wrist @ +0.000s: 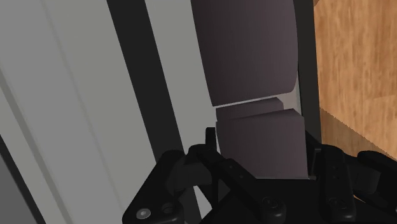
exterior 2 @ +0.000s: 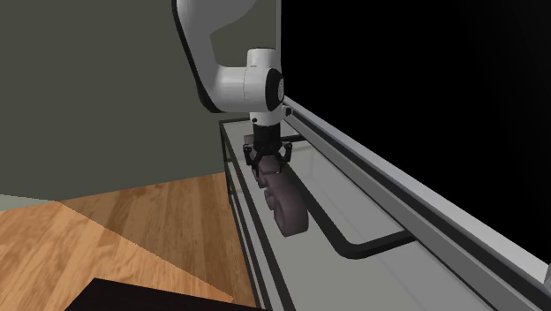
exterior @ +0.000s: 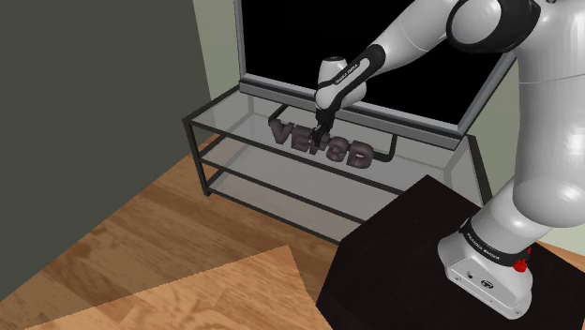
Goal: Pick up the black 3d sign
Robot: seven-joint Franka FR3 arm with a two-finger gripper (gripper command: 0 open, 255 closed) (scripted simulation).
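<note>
Grasp step: gripper looks clamped on the dark 3d sign, not yet raised off the glass-topped table; next needs a straight upward lift.

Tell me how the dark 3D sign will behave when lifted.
The sign looks like rigid block letters, so it should probably lift stiffly, without sagging. It is long and the gripper sits near its middle, so it may stay fairly level. On the glass top, a nudge might slide it.
</note>
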